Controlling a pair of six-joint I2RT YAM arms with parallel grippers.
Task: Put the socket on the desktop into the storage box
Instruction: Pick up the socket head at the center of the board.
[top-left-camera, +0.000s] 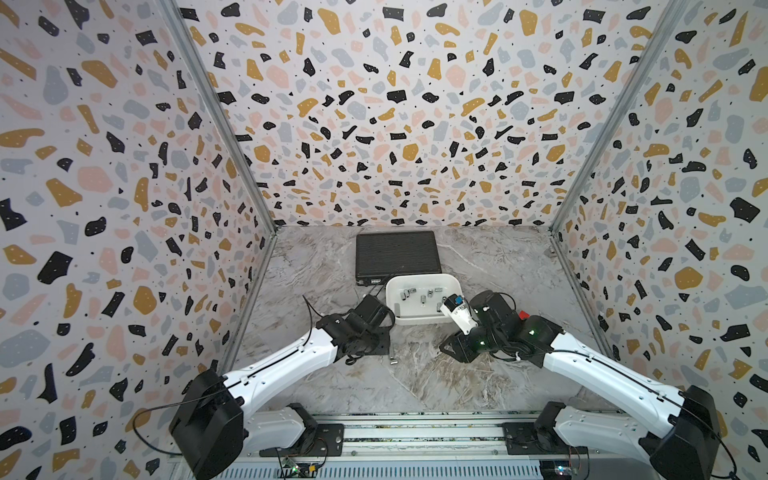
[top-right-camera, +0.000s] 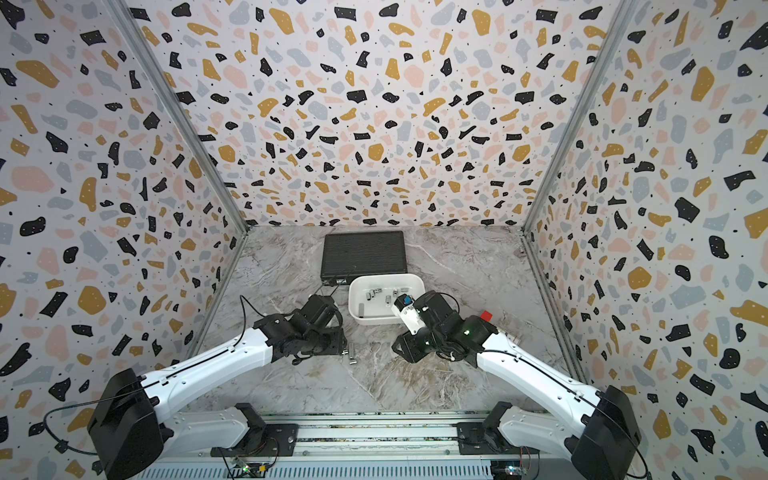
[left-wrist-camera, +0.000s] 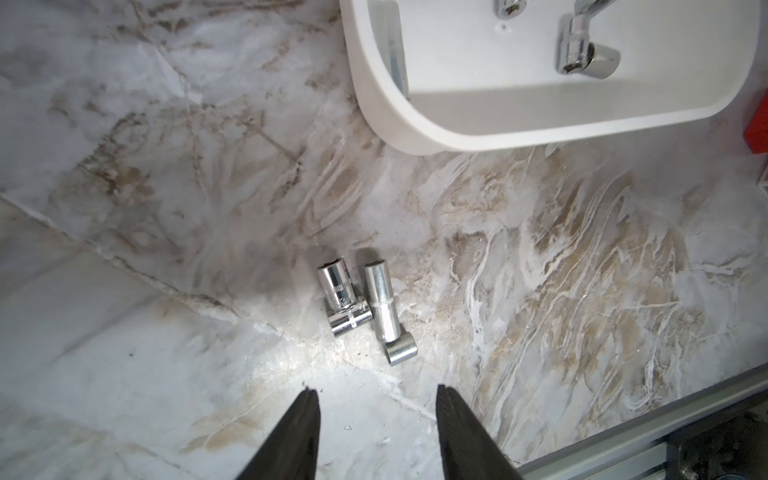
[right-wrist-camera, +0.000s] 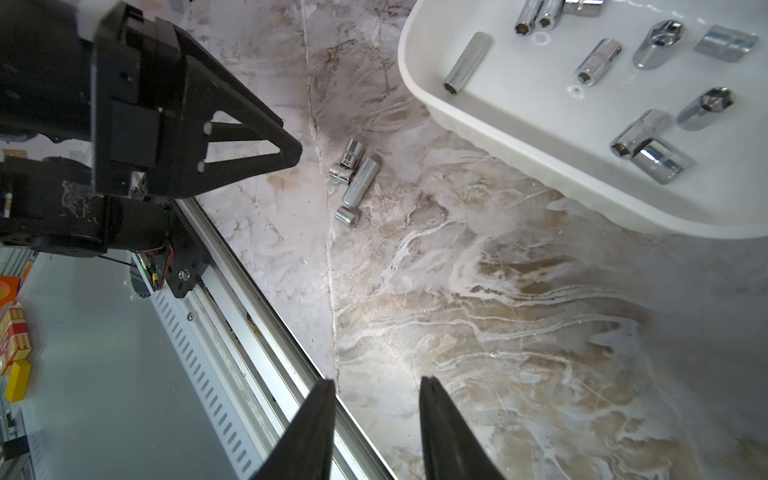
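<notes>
Several chrome sockets (left-wrist-camera: 381, 303) lie in a tight cluster on the marble desktop (top-left-camera: 415, 382), also seen in the right wrist view as sockets (right-wrist-camera: 360, 183) and in both top views as small bright sockets (top-left-camera: 392, 359) (top-right-camera: 350, 354). My left gripper (left-wrist-camera: 376, 388) hovers just short of the cluster, open, with bare marble between its fingers. The white storage box (left-wrist-camera: 415, 133) (top-left-camera: 422, 277) stands beyond the cluster and holds several sockets (right-wrist-camera: 598, 62). My right gripper (right-wrist-camera: 376, 380) hangs open and empty over the desktop near the front rail, to the right of the cluster.
A black ribbed case (top-left-camera: 397, 253) lies behind the box by the back wall. A red block (top-left-camera: 523, 314) sits right of the box, behind the right arm. An aluminium rail (top-left-camera: 415, 432) runs along the desktop's front edge. Speckled walls close three sides.
</notes>
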